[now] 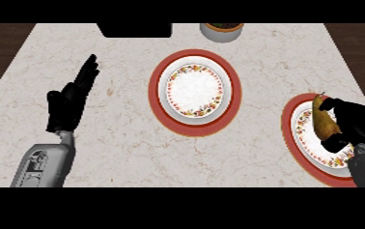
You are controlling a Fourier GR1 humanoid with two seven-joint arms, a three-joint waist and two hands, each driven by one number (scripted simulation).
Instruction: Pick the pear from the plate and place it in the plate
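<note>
Fingers (341, 108) of right hand (347, 124) curled round pear (324, 121) over red-rimmed plate (292, 136); left hand (70, 102) straight-fingered, resting apart from centre plate (194, 92). No legible writing.

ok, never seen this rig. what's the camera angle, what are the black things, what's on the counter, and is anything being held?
The one picture is taken from the robot's head, looking steeply down at a marble counter. The robot is a humanoid; only its grey forearms and black hands show, coming in from the lower edge.

The left hand is at the view's left, open with fingers straight, resting above the counter and holding nothing.

The right hand is at the right edge, fingers curled round a brownish pear over the right plate.

A second, red-rimmed centre plate has nothing on it. At the far edge stand a small pot and a dark box; what they are exactly cannot be told.

Whether the pear is lifted or touching the plate cannot be told.
</note>
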